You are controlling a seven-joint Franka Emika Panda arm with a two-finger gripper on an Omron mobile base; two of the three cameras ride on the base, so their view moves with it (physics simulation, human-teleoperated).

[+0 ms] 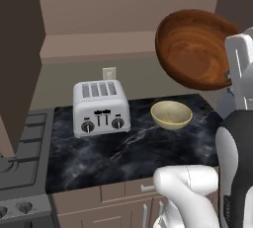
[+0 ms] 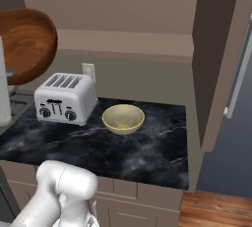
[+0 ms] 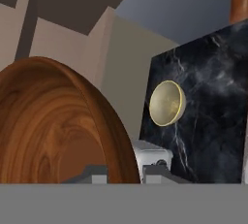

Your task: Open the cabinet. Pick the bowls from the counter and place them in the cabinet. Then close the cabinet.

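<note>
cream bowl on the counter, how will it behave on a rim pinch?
The cream bowl looks rigid and thin-walled, so probably light. Its rounded underside may rock if nudged on the counter. The smooth rim could slip and tilt in the jaws, as the wooden bowl hangs tilted now.

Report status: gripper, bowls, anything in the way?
Gripper shut on wooden bowl, held high and tilted. Cream bowl on counter beside toaster. Nothing in the way.

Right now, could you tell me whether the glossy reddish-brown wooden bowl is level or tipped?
Tipped. The glossy reddish-brown wooden bowl hangs in the air above the black marble counter, its hollow turned sideways towards the camera, gripped at the rim.
</note>
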